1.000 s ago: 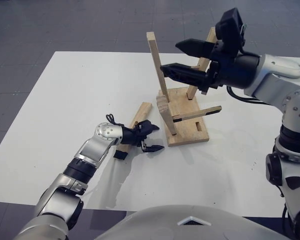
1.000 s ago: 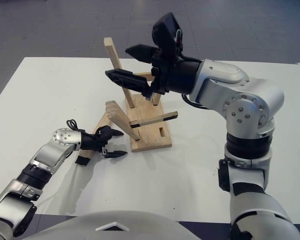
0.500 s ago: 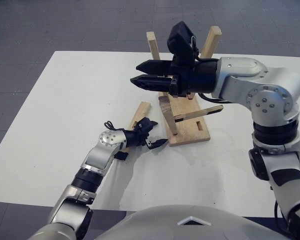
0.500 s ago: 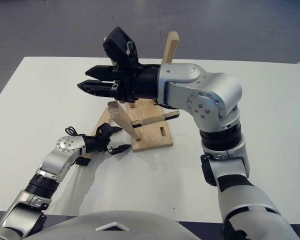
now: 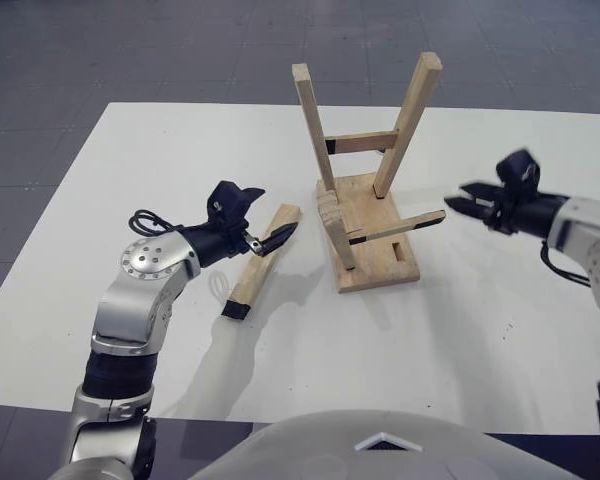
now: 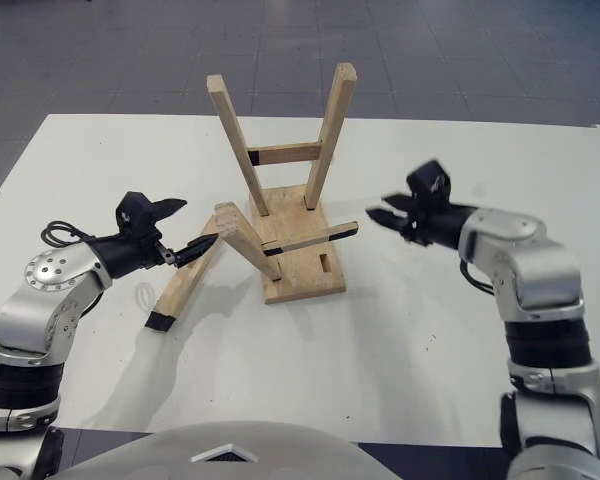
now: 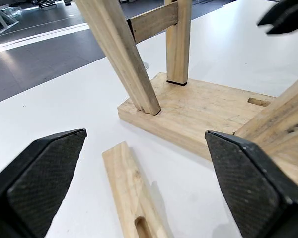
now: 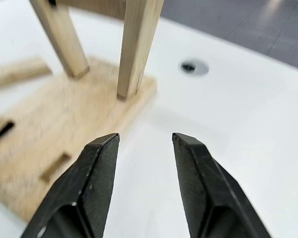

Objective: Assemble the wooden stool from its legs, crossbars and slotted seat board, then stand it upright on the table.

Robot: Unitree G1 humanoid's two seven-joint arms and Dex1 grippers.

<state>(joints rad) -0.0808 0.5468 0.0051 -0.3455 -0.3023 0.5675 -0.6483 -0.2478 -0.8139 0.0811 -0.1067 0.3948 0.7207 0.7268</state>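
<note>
Right hand has backed off the stool, open and empty, giving room as the wide-open, empty left hand lines up on the loose leg.

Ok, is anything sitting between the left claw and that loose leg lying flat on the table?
Nothing visible does. The left claw hangs open right over the far end of the loose leg, with bare wood showing between its fingers. The seat board with its fitted legs lies off to the side, not between them.
</note>
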